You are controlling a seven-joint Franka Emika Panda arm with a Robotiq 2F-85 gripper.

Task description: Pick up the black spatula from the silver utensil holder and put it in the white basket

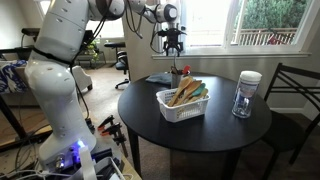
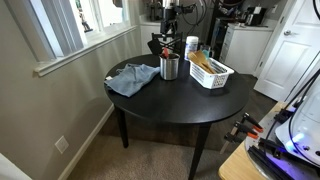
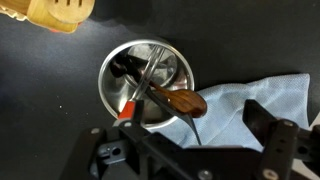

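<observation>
The silver utensil holder (image 3: pixel 147 80) stands on the black round table, next to a blue cloth. It shows in both exterior views (image 1: pixel 176 79) (image 2: pixel 169 68). In the wrist view it is seen from above and holds the black spatula (image 3: pixel 193 126), whose flat head, seen edge-on, sticks out towards my fingers. It also holds a brown wooden-handled utensil (image 3: pixel 176 100) and a red-marked one. My gripper (image 3: pixel 190 150) is open and empty. It hangs above the holder, clear of it (image 1: pixel 173 42) (image 2: pixel 170 25). The white basket (image 1: pixel 183 112) (image 2: pixel 213 78) stands beside the holder with wooden utensils in it.
A blue cloth (image 3: pixel 250 100) (image 2: pixel 132 78) lies by the holder. A clear jar with a white lid (image 1: pixel 245 95) (image 2: pixel 192 46) stands on the table. A chair (image 1: pixel 295 90) is at the table's side. A light wooden utensil (image 3: pixel 55 12) shows at the wrist view's top edge.
</observation>
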